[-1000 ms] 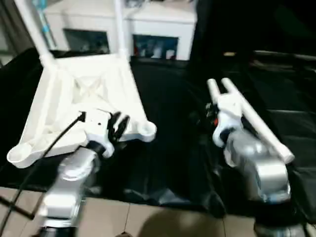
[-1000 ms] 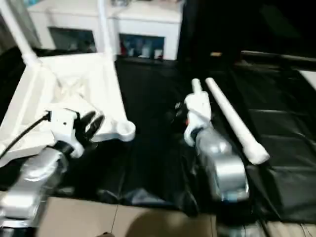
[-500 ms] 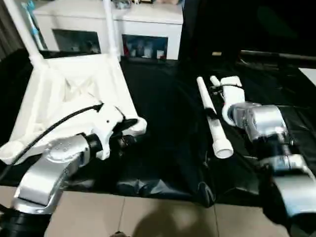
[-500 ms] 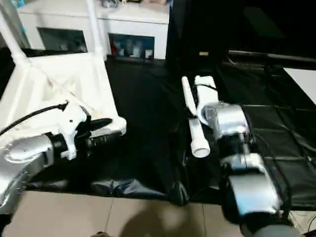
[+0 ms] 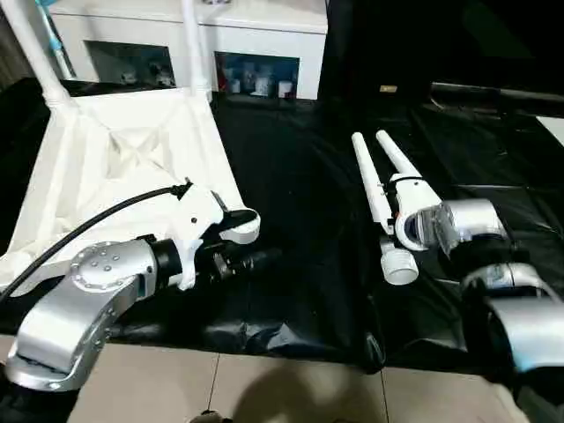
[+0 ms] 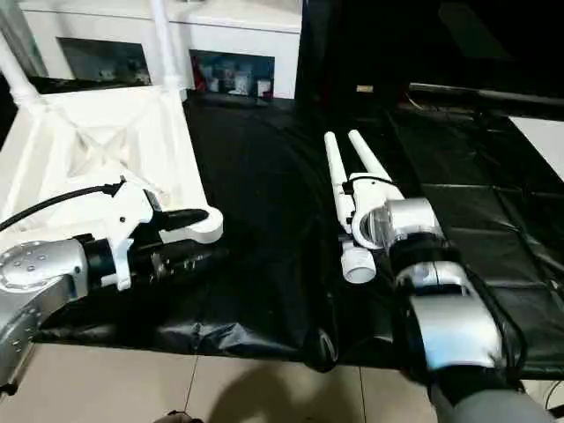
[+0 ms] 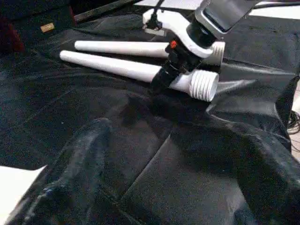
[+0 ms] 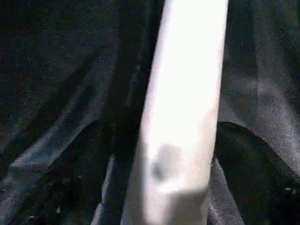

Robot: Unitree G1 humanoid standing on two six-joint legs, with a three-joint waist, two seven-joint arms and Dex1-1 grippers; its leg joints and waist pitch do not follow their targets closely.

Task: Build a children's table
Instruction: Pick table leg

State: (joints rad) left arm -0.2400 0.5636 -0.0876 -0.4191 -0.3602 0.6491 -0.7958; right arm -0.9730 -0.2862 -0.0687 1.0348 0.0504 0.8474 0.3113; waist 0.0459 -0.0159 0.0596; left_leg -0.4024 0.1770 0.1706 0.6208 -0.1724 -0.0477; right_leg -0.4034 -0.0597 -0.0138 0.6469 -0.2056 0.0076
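Note:
The white table top [image 5: 106,159] lies upside down on the left, ribs up, with two legs [image 5: 196,44] standing in its far corners. My left gripper [image 6: 188,236] hangs just in front of the near right corner socket [image 5: 241,226], pointing right. It is open, with nothing between its black fingers [image 6: 181,215]. Two loose white legs [image 5: 367,176] lie side by side on the black cloth at the right. My right gripper [image 7: 163,78] sits astride the nearer leg [image 7: 117,67], close to its threaded end [image 7: 202,86]. That leg rests on the cloth.
A black cloth [image 5: 300,185] covers the work surface, with wrinkles along its front edge. A white glass-door cabinet [image 5: 264,35] stands behind it. Tiled floor [image 5: 264,388] shows in front. A black cable [image 5: 97,225] runs along my left forearm.
The camera has shifted. My left gripper has turned to point right and its fingers have spread apart. My right arm has come down onto the nearer loose leg.

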